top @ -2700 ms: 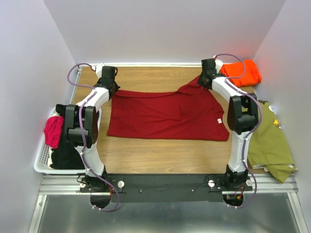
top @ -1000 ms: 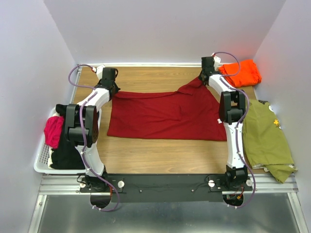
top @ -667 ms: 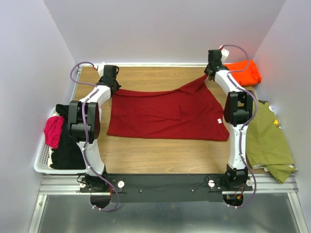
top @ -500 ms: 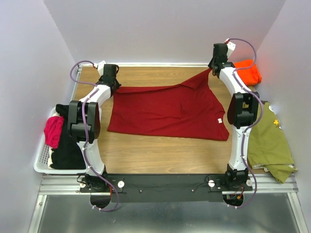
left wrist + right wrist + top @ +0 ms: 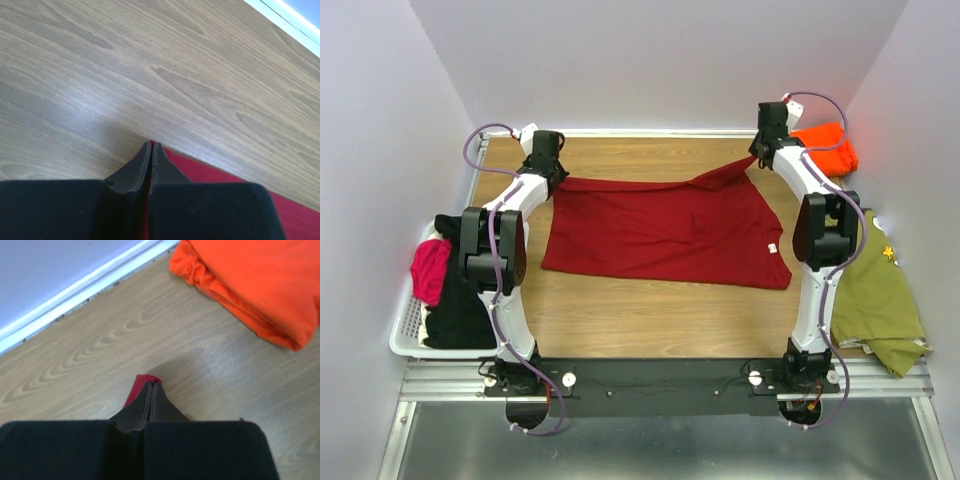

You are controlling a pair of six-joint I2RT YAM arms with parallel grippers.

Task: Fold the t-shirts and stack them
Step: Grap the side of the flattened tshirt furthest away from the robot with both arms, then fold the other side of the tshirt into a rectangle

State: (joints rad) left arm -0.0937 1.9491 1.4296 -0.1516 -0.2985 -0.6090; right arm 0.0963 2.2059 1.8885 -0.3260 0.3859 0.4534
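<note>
Left gripper [image 5: 151, 146] and right gripper [image 5: 151, 385] each clamp an upper-frame corner of red shirt [image 5: 660, 235] by fingertips only; slip would skew fold.

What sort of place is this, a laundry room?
Probably a lab test booth, not a home laundry: plain walls box in a wooden table, two robot arms are bolted along its near edge, and a dark red t-shirt lies spread between them, a basket of clothes alongside.
</note>
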